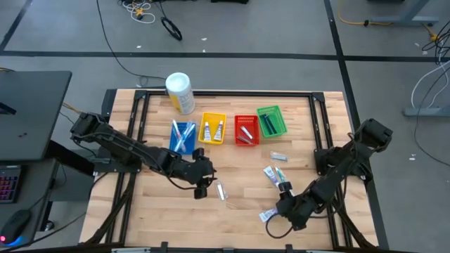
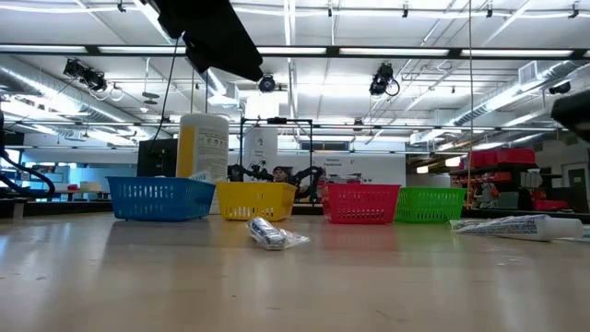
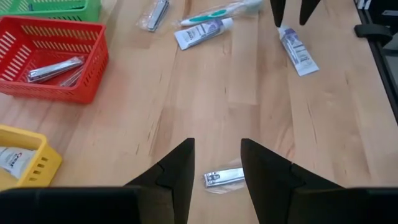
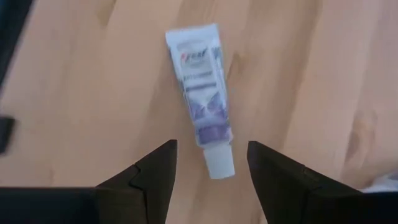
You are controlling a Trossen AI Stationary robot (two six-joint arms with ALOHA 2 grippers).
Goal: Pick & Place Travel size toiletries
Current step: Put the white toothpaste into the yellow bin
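Note:
My left gripper (image 3: 217, 144) (image 1: 203, 187) is open near the table's middle. Between its fingers, untouched, a small metal clipper in a clear wrapper (image 3: 224, 178) (image 1: 221, 191) (image 2: 272, 234) lies flat on the wood. My right gripper (image 4: 212, 146) (image 1: 283, 209) is open near the near edge. It hovers with a finger on either side of the white cap of a white-and-purple toothpaste tube (image 4: 205, 99) (image 1: 267, 215), which lies flat. A second tube (image 3: 204, 32), a toothbrush (image 3: 221, 11) and a wrapped item (image 1: 278, 156) lie loose closer to the baskets.
Four small baskets stand in a row at the far side: blue (image 1: 182, 136), yellow (image 1: 212, 128), red (image 1: 246, 130) and green (image 1: 271, 121). The red one holds metal clippers (image 3: 53, 68). A white-and-yellow canister (image 1: 180, 93) stands behind the blue basket. Bare wood lies between the arms.

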